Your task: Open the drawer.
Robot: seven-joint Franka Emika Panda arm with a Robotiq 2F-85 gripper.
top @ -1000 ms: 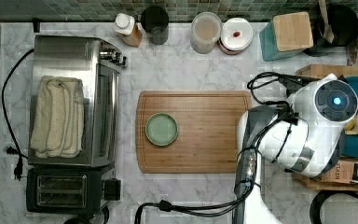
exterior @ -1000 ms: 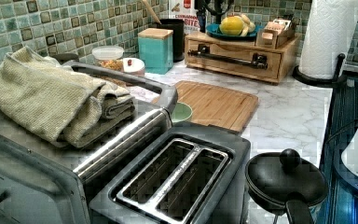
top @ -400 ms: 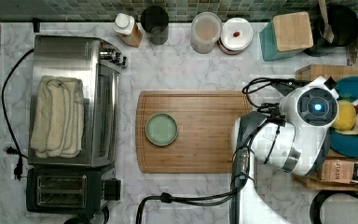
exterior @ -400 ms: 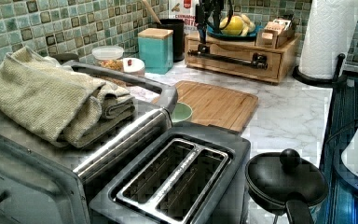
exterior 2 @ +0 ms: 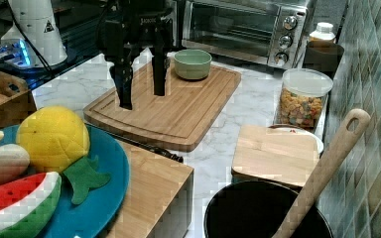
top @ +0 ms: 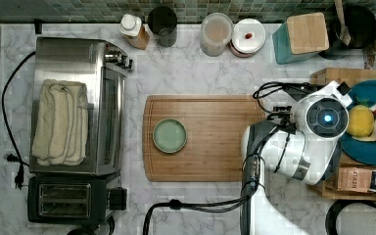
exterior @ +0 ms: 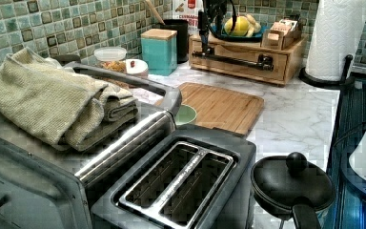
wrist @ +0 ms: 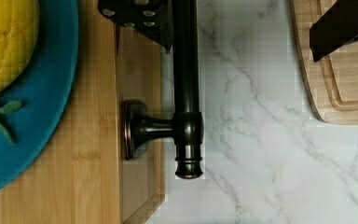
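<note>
The drawer (exterior: pixel 238 70) sits flush in its wooden box stand (exterior 2: pixel 151 191) at the far side of the left view, under a blue fruit plate. A long black bar handle (exterior: pixel 233 61) runs across its front. My gripper (exterior: pixel 204 40) hangs at the left view's left end of that handle. In the wrist view the handle (wrist: pixel 186 93) stands off the drawer front (wrist: pixel 142 186). One finger (wrist: pixel 142 18) is on the drawer side of the bar and the other finger (wrist: pixel 340 23) is over the cutting board's edge. The gripper (exterior 2: pixel 142 99) is open and holds nothing.
A large cutting board (top: pixel 205 137) with a green bowl (top: pixel 169 135) lies beside the stand. The blue plate (top: pixel 372 152) of toy fruit rests on the stand. A toaster oven (top: pixel 78 105) and toaster (top: pixel 63 199) stand at the top view's left; a paper towel roll (exterior: pixel 336 38) stands by the stand.
The arm is still at the top view's right, over the box stand. In the left view the gripper has come down to the handle's left end.
</note>
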